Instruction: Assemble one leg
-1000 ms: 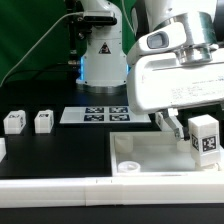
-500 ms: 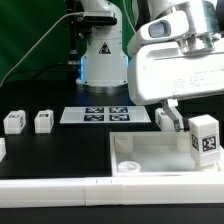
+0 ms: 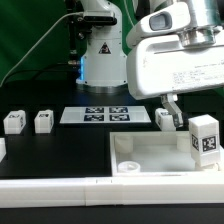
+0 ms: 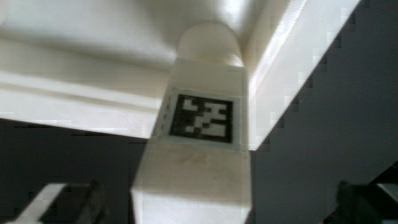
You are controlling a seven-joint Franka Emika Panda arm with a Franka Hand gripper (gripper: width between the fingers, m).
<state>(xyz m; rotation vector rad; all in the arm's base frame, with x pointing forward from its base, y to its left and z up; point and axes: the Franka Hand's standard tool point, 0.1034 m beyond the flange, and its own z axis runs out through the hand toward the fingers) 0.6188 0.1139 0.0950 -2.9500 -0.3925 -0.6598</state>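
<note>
**Tool:** In the wrist view the tool (image 4: 217,205) stands wide apart and has hold of nothing. Its 2 dark fingers (image 4: 63,203) show only as blurred tips, each with a clear gap to what lies between them.

**Leg:** The leg (image 3: 205,138) stands upright directly below the tool, on the line between the 2 fingers and touching neither. Its black-and-white tag faces the wrist camera (image 4: 201,120). The far end of the leg meets a corner of the large white tray (image 3: 150,158). It appears to sit in that corner's socket, though the blur does not allow the seating to be confirmed.

**Tray:** It lies flat on the dark counter (image 3: 60,150) beneath the tool, and its raised rim runs away from the leg on 2 sides.

**Beyond the tray:**
- 1 small white block (image 3: 164,118) stands on the counter just past the tray, near the tool.
- The marker board (image 3: 95,115) lies flat farther from the tool.
- 2 more small white blocks (image 3: 43,121) (image 3: 14,121) stand side by side, well apart from the tool.
- A long white bar (image 3: 80,188) lies along the tray's other side.
</note>
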